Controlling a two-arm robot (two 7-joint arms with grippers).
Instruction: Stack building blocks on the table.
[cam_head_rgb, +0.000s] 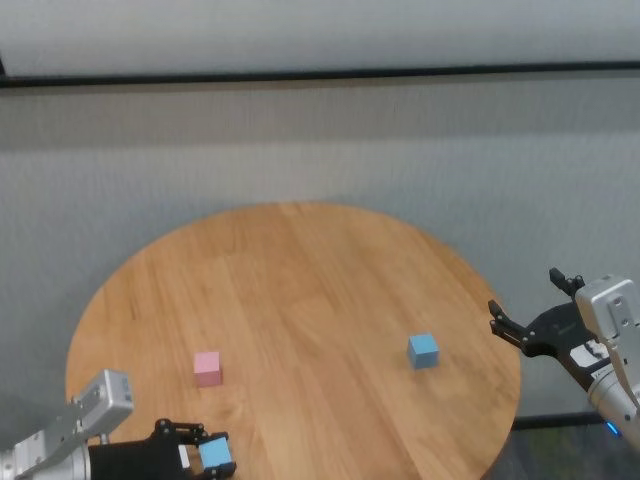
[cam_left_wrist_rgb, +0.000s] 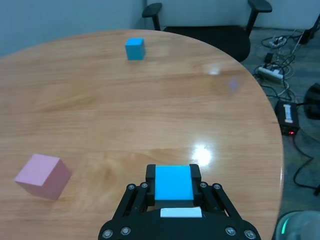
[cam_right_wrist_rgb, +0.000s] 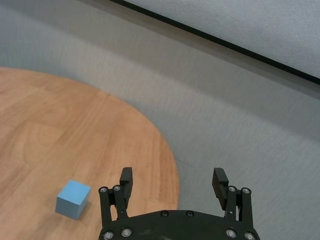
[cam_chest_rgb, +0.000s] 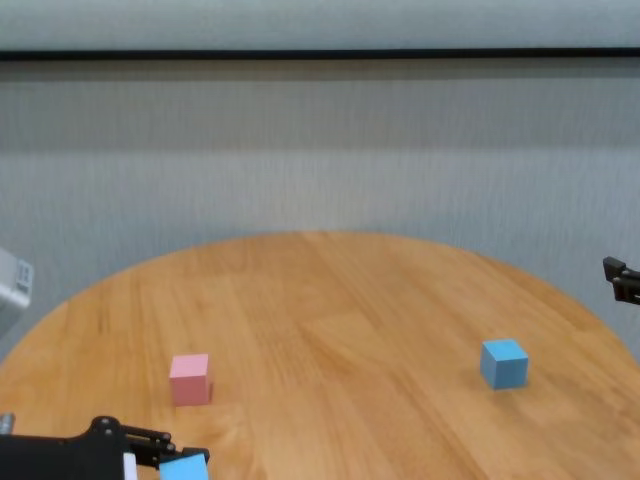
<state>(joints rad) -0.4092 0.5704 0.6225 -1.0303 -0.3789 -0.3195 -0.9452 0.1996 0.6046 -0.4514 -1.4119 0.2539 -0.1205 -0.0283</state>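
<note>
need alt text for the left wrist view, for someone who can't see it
The left hand is shut on a small matte light blue cube low over the round light brown wood-plank table. A small matte pink cube sits alone on the wood nearby, and a second light blue cube rests farther off.

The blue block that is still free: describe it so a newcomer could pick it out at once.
On the round wooden table, look to the robot's right side, near the open right gripper. The free blue block sits there alone. The pink block differs in colour, and the other blue block is clamped in the left gripper.
</note>
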